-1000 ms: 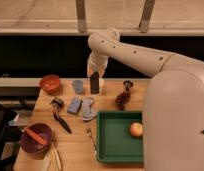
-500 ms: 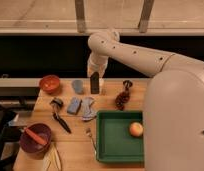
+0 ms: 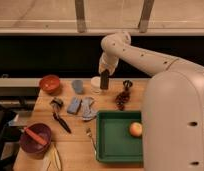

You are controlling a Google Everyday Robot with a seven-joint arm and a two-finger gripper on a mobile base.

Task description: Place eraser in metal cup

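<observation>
The eraser (image 3: pixel 104 80) is a flat black block hanging upright from my gripper (image 3: pixel 104 74), which is shut on its top end. It hovers at the back of the wooden table (image 3: pixel 70 145), just right of and partly in front of a white cup (image 3: pixel 96 85). The metal cup (image 3: pixel 127 84) is small and dark and stands further right along the back edge, apart from the eraser. My white arm (image 3: pixel 145 60) reaches in from the right.
A grey-blue cup (image 3: pixel 77 86) and a red bowl (image 3: pixel 50 83) stand at the back left. Dark grapes (image 3: pixel 122 99) lie in front of the metal cup. A green tray (image 3: pixel 111 145) holds a round fruit (image 3: pixel 136 129). Sponge (image 3: pixel 74 105), cloth (image 3: pixel 88 107), black-handled utensil (image 3: pixel 61 121) and purple bowl (image 3: pixel 35 141) fill the left.
</observation>
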